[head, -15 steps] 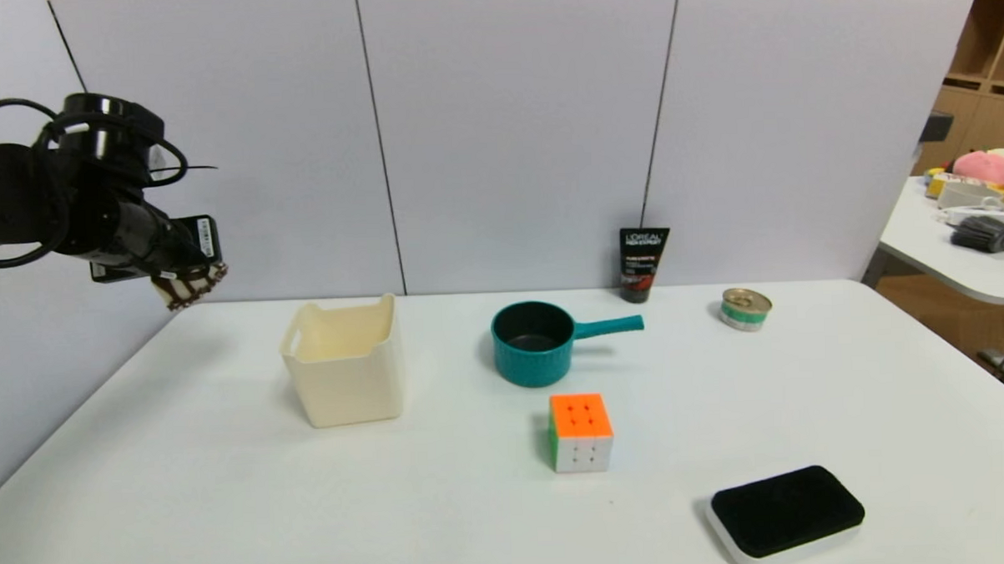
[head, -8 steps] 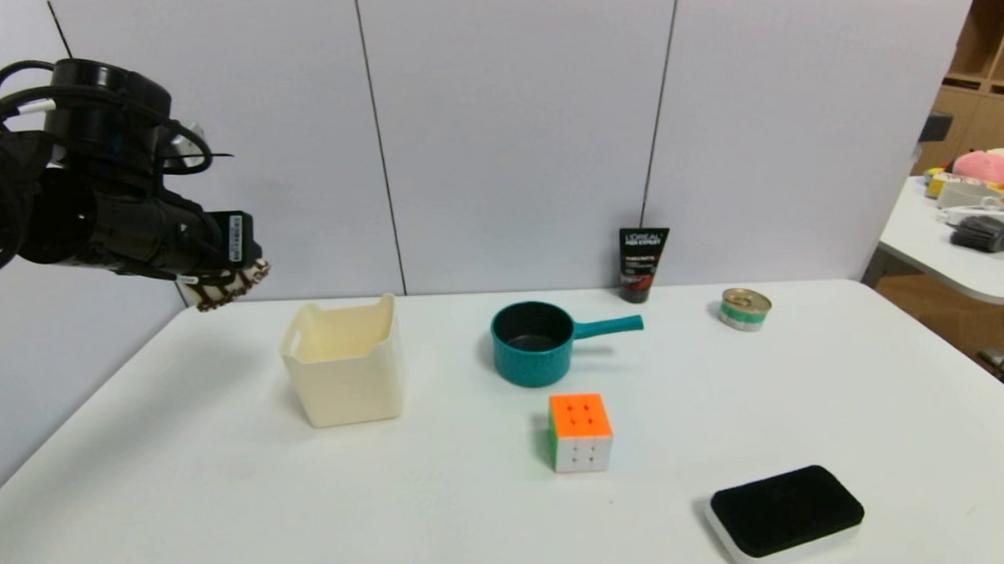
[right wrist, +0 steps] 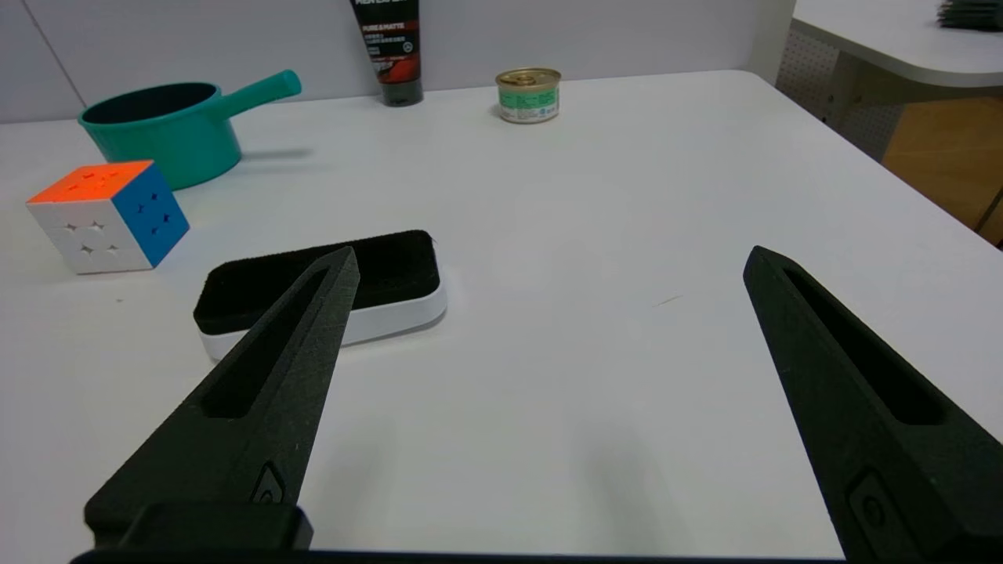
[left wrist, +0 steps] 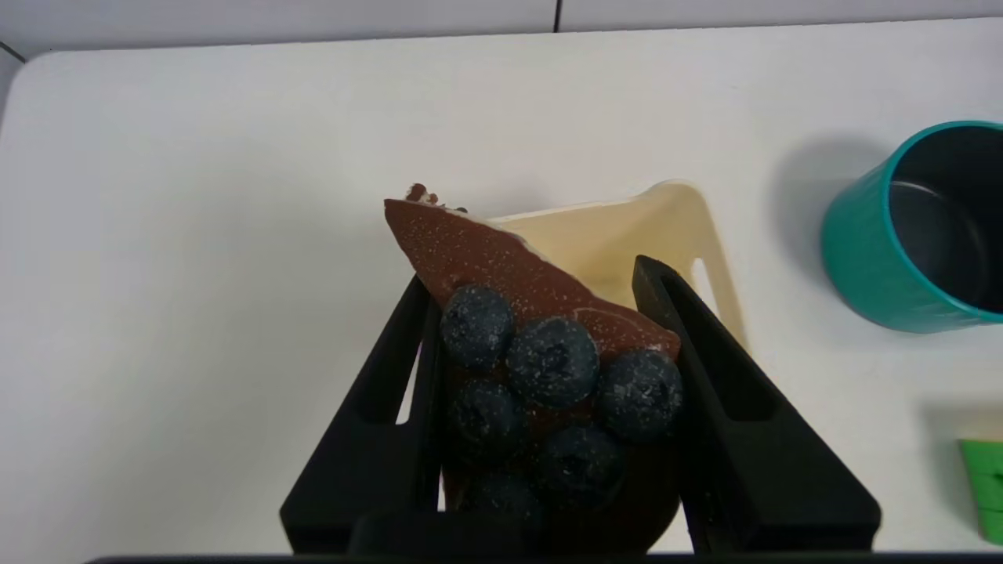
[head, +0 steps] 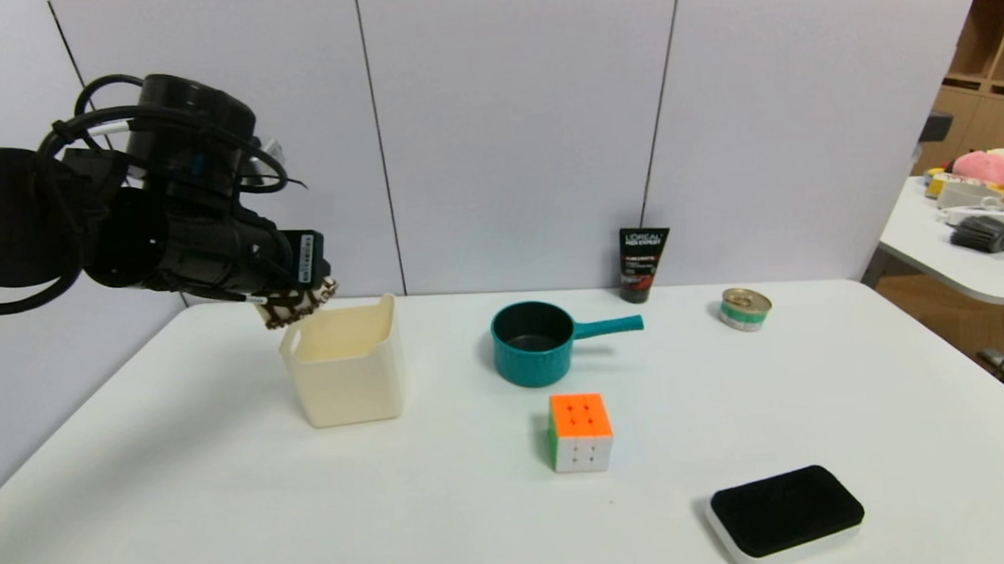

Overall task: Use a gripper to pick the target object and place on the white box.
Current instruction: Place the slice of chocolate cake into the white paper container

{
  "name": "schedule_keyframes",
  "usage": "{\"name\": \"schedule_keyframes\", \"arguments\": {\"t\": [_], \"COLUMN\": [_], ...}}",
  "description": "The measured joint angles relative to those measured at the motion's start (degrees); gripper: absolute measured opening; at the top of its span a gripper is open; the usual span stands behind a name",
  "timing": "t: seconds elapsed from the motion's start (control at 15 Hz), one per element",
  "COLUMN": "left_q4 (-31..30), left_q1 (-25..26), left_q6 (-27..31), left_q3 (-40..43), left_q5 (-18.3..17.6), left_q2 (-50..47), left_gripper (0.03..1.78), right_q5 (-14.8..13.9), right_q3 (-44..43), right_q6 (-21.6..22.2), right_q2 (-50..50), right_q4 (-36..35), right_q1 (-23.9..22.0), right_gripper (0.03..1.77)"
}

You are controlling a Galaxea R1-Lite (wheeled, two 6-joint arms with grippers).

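On the white table (head: 225, 492), set against pale grey wall panels, we see a scatter of things: the white box (head: 347, 375) toward the left, a teal saucepan (head: 537, 341) near the middle with its handle pointing right, a puzzle cube (head: 581, 432) in front of the pan, a black-topped pad (head: 784, 514) near the front right, a small tin (head: 745, 308) and a black tube (head: 642, 263) standing along the far edge. To the right, a second table and wooden shelving show beyond the table's edge.

We find wide bare stretches along the front and left of the table, and open room between the box and the pan; the box stands well in from the left edge.

Our left gripper (head: 296, 304) hangs in the air at the box's far-left corner, just above the rim, clamped on the cake slice (left wrist: 541, 329). In the left wrist view the slice lies lengthwise between the two fingers (left wrist: 705, 392), its long axis running along them, the narrow tip pointing outward past the fingertips over the box's rim, its blueberry-topped wide end back toward the wrist.

Our right gripper (right wrist: 548, 266) sits low over the front right of the table, fingers spread wide, holding nothing.
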Motion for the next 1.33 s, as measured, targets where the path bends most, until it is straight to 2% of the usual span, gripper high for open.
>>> {"name": "schedule_keyframes", "arguments": {"t": [0.13, 0.33, 0.47, 0.73, 0.93, 1.33], "left_q4": [0.2, 0.2, -0.1, -0.1, -0.2, -1.3], "left_q1": [-1.2, -2.0, -2.4, -5.6, -6.4, -6.5], "left_q6": [-5.7, -10.5, -13.2, -18.7, -18.9, -19.8], "left_q3": [-0.3, -1.3, -2.3, -4.1, -4.8, -4.7], "left_q5": [3.5, 11.3, 13.8, 14.7, 17.1, 18.7], "left_q2": [1.5, 4.2, 5.9, 8.8, 10.7, 13.2], "left_gripper": [0.81, 0.81, 0.81, 0.81, 0.81, 0.8], "right_q5": [0.0, 0.0, 0.0, 0.0, 0.0, 0.0], "right_q3": [0.0, 0.0, 0.0, 0.0, 0.0, 0.0], "right_q6": [0.0, 0.0, 0.0, 0.0, 0.0, 0.0], "right_q2": [0.0, 0.0, 0.0, 0.0, 0.0, 0.0], "right_q4": [0.0, 0.0, 0.0, 0.0, 0.0, 0.0], "right_q1": [0.0, 0.0, 0.0, 0.0, 0.0, 0.0], "right_gripper": [1.7, 1.7, 1.7, 1.7, 1.7, 1.7]}}
